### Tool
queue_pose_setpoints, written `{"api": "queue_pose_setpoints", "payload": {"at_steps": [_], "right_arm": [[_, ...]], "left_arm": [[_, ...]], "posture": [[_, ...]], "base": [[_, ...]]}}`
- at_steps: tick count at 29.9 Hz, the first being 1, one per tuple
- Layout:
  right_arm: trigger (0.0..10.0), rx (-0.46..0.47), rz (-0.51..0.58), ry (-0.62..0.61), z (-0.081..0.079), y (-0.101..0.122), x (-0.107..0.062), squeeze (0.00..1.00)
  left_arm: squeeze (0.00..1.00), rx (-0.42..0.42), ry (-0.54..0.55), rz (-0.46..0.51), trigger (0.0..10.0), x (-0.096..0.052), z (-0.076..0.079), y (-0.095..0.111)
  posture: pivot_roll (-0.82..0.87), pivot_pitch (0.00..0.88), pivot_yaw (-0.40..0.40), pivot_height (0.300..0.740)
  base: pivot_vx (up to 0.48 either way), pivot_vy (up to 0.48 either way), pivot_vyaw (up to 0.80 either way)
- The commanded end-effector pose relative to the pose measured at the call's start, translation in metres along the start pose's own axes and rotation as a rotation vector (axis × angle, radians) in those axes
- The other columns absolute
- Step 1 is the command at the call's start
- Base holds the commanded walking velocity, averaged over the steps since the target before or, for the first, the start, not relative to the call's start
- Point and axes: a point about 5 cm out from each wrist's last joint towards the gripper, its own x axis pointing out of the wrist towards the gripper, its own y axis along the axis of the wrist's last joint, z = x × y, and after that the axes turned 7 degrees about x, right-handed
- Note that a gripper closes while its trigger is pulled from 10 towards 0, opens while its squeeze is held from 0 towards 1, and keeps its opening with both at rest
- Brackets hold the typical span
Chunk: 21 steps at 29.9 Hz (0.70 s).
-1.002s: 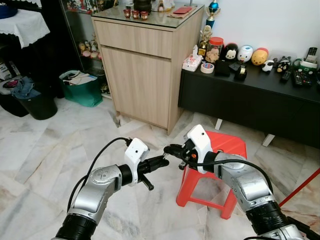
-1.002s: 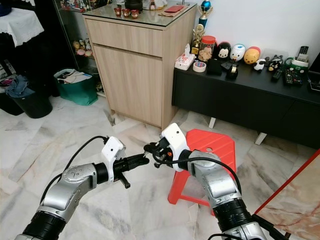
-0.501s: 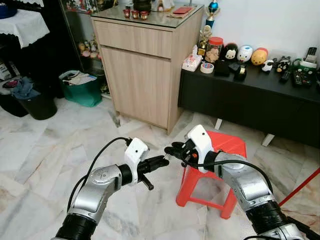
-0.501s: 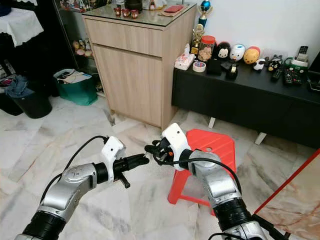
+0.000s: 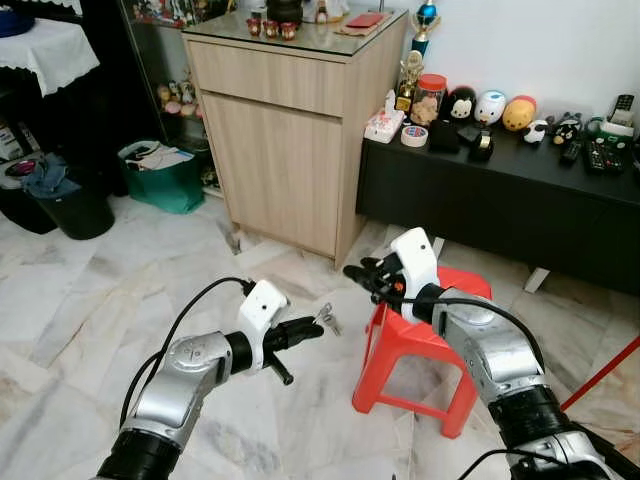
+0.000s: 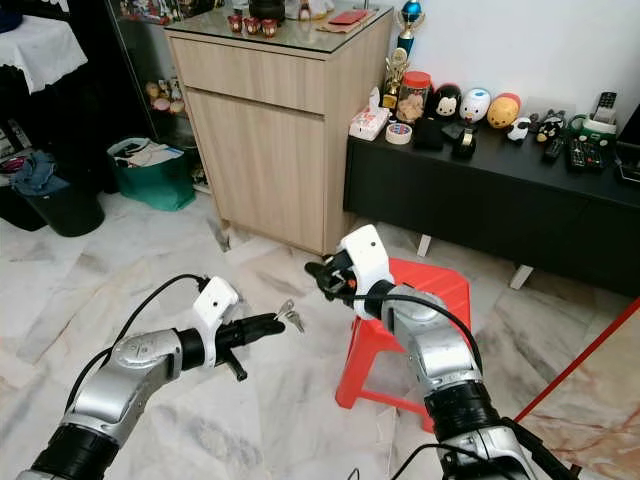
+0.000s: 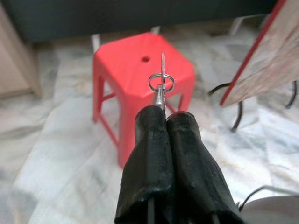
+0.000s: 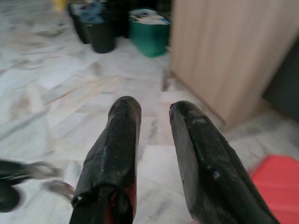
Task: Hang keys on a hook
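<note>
A pale marble floor with grey veining spreads across the room. At 12 o'clock stands a light wooden cabinet with a glass top, small items on it. At 2 o'clock a low black sideboard carries toys and remotes against a white wall. A red plastic stool sits at 4 o'clock. At 10 o'clock are a green bag and what looks like a black bin.
</note>
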Motion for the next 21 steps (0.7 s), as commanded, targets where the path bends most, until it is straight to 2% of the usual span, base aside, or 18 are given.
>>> {"api": "queue_pose_setpoints", "payload": {"at_steps": [1, 2, 3, 4, 8, 9, 13, 16, 17, 21], "right_arm": [[10.0, 0.043, 0.022, -0.059, 0.009, 0.0, -0.001, 0.0], [10.0, 0.063, 0.015, -0.088, 0.014, -0.005, -0.001, 0.0], [10.0, 0.064, 0.006, -0.106, 0.017, -0.009, -0.001, 0.0], [10.0, 0.075, 0.001, -0.122, 0.019, -0.014, -0.002, 0.0], [10.0, 0.151, -0.067, -0.23, 0.03, -0.049, -0.006, 0.0], [10.0, 0.195, -0.116, -0.29, 0.034, -0.07, -0.01, 0.0], [10.0, 0.27, -0.23, -0.382, 0.034, -0.113, -0.023, 0.0], [10.0, 0.302, -0.314, -0.429, 0.03, -0.142, -0.035, 0.0], [10.0, 0.355, -0.388, -0.467, 0.023, -0.169, -0.046, 0.0], [10.0, 0.417, -0.497, -0.513, 0.009, -0.206, -0.066, 0.0]], "left_arm": [[0.0, 0.005, 0.035, -0.036, 0.0, -0.005, -0.002, -0.01], [0.0, -0.001, 0.063, -0.044, 1.1, -0.007, -0.004, -0.014], [0.0, 0.005, 0.077, -0.055, 3.3, -0.008, -0.005, -0.017], [0.0, 0.017, 0.1, -0.069, 9.8, -0.009, -0.006, -0.02], [0.0, -0.032, 0.233, -0.112, 10.0, -0.013, -0.015, -0.043], [0.0, -0.069, 0.283, -0.129, 10.0, -0.015, -0.016, -0.053], [0.0, -0.112, 0.387, -0.183, 10.0, -0.022, -0.018, -0.074], [0.0, -0.162, 0.48, -0.252, 10.0, -0.031, -0.018, -0.095], [0.0, -0.195, 0.549, -0.322, 10.0, -0.04, -0.015, -0.114], [0.0, -0.293, 0.639, -0.429, 10.0, -0.057, -0.004, -0.146]], "posture": [[0.06, 0.0, -0.026, 0.74], [0.07, 0.0, -0.026, 0.74], [0.07, 0.0, -0.026, 0.74], [0.07, 0.0, -0.026, 0.74], [0.06, 0.0, -0.028, 0.74], [0.06, 0.002, -0.027, 0.74], [0.06, 0.005, -0.025, 0.74], [0.06, 0.007, -0.019, 0.74], [0.05, 0.006, -0.015, 0.74], [0.05, 0.006, -0.012, 0.74]], "base": [[0.0, 0.0, 0.0], [0.0, 0.0, 0.0], [0.0, 0.0, 0.0], [0.0, 0.0, 0.0], [0.0, 0.0, 0.0], [0.0, 0.0, 0.0], [0.0, 0.0, 0.0], [0.0, 0.0, 0.0], [0.0, 0.0, 0.0], [0.0, 0.0, 0.0]]}}
